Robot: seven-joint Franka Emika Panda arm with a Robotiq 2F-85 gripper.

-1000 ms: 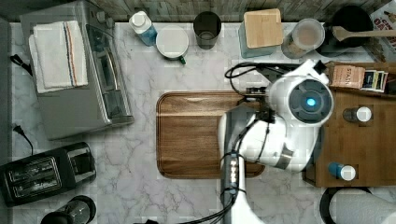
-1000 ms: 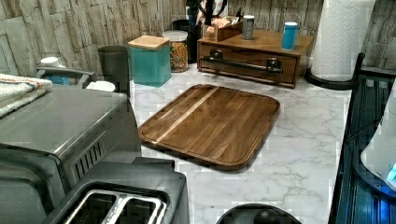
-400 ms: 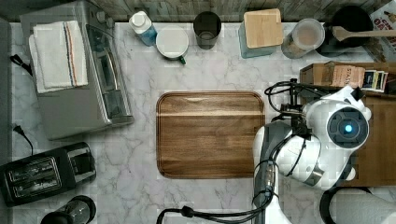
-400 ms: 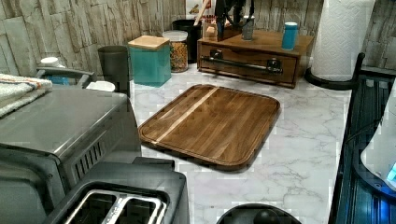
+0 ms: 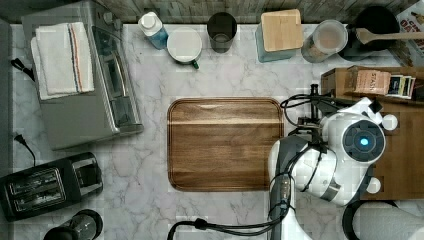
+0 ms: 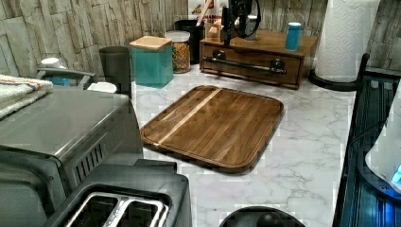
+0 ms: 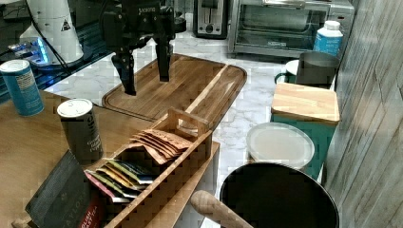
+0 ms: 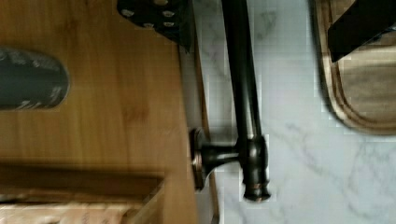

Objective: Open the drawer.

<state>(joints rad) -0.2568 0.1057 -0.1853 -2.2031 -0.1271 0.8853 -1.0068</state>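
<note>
A Franka arm (image 5: 320, 165) reaches over the front edge of a wooden cabinet (image 6: 279, 45) on a marble counter (image 6: 302, 142), its gripper (image 7: 145, 71) hanging above the gap between the cabinet and a dark cutting board (image 5: 225, 145). In the right view the two black fingers (image 7: 126, 71) stand well apart, released, pointing down and holding nothing. The drawer (image 6: 250, 71) sits shut in the cabinet's front, at the back of the counter in the left view, facing the board; its long black bar handle (image 6: 246, 65) runs across the front. The wrist view looks straight down on that handle (image 8: 245, 93), one finger on the cabinet-top side of it and the other over the board, so the bar lies between them, untouched. In the top view the cabinet is at the top view's right, largely under the arm. On the cabinet top stand a blue can (image 7: 20, 88), a dark can (image 7: 78, 128) and a slatted wooden tea rack (image 7: 157, 166). Along the wall sit a teal canister with a wooden lid (image 6: 151, 59), a glass jar (image 6: 179, 49) and a black pot with a wooden spoon (image 5: 380, 32). A toaster oven (image 5: 95, 85) with a folded towel (image 5: 62, 57) and a black toaster (image 5: 50, 182) stand at the top view's left.
</note>
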